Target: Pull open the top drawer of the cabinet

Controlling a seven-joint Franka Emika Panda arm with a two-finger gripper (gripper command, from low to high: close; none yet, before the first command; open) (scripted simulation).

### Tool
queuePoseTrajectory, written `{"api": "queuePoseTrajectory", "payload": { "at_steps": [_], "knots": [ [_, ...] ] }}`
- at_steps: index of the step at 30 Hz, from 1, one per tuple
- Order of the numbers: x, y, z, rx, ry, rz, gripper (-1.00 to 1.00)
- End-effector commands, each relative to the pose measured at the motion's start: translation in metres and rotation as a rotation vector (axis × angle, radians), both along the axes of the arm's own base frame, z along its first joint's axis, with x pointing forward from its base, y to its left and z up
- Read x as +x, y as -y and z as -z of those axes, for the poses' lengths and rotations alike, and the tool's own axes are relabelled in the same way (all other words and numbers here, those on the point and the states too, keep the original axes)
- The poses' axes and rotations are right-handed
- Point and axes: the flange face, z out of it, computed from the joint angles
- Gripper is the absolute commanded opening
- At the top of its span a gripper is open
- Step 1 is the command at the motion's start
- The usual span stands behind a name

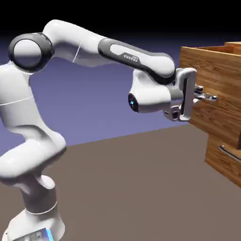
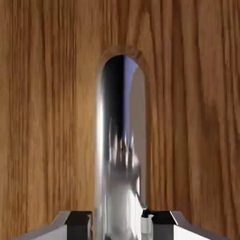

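While top drawer (image 1: 212, 82) juts from cabinet (image 1: 223, 162), fingers (image 2: 82, 226) grip its bar handle (image 2: 121, 187); drawer's contents unseen.

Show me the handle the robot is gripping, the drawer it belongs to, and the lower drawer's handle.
Gripped handle (image 2: 120, 154): hand view, middle of the bar.
Top drawer (image 1: 212, 70): exterior view, wooden front.
Lower drawer's handle (image 1: 230, 153): exterior view, along its visible bar.

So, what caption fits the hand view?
The end effector grips the metal handle of the wood-grain top drawer.
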Motion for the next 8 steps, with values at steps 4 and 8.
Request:
{"api": "queuePoseTrajectory", "payload": {
  "at_steps": [4, 8],
  "knots": [
    [-0.009, 0.000, 0.001, -0.001, -0.002, 0.001, -1.00],
    [-0.012, 0.000, 0.000, -0.001, -0.002, 0.001, 1.00]
  ]
}}
